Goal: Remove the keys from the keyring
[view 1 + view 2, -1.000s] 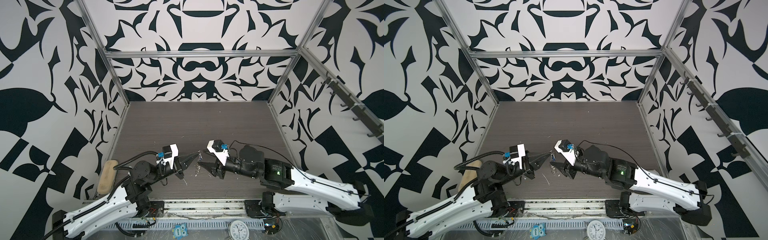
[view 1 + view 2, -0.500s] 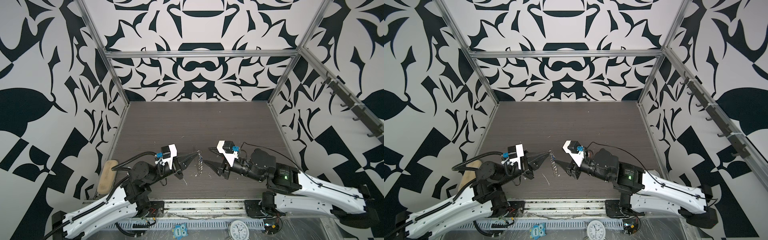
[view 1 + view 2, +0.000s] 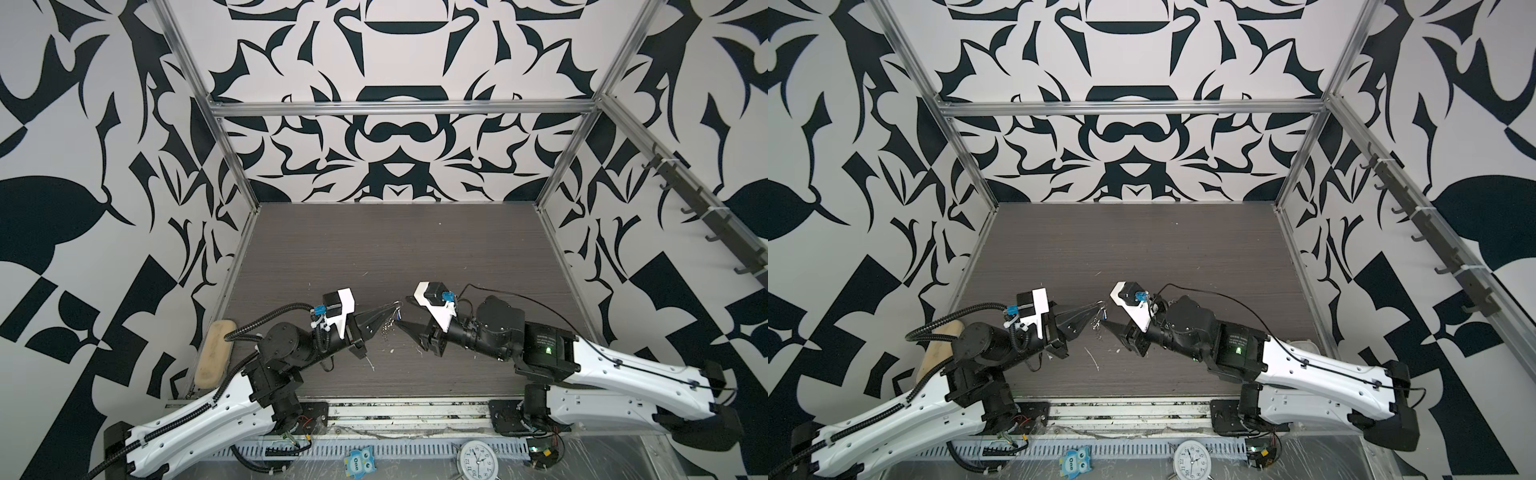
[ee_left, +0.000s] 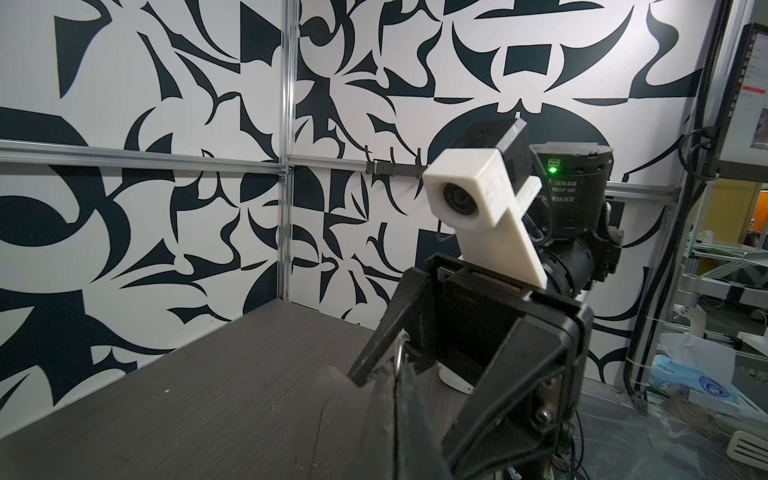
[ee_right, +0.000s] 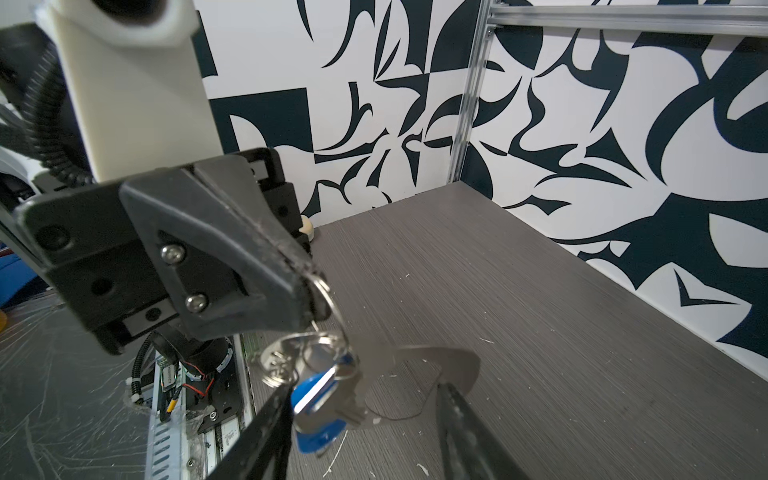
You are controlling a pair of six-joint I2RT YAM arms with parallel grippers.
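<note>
— Fingers (image 5: 257, 266) of the left gripper (image 5: 309, 277)?
— Pressed together, pinching the thin silver metal keyring (image 5: 332, 301) over the dark woodgrain table (image 5: 540, 332).
— The keys?
— A blue oblong plastic key tag (image 5: 316, 388), white label unreadable, hangs from it. The right gripper (image 5: 365, 384) has its fingers (image 5: 461, 415) spread, one just beside the tag.
— Any writing?
— "One", on a blue owl-shaped figure (image 3: 358, 461).
</note>
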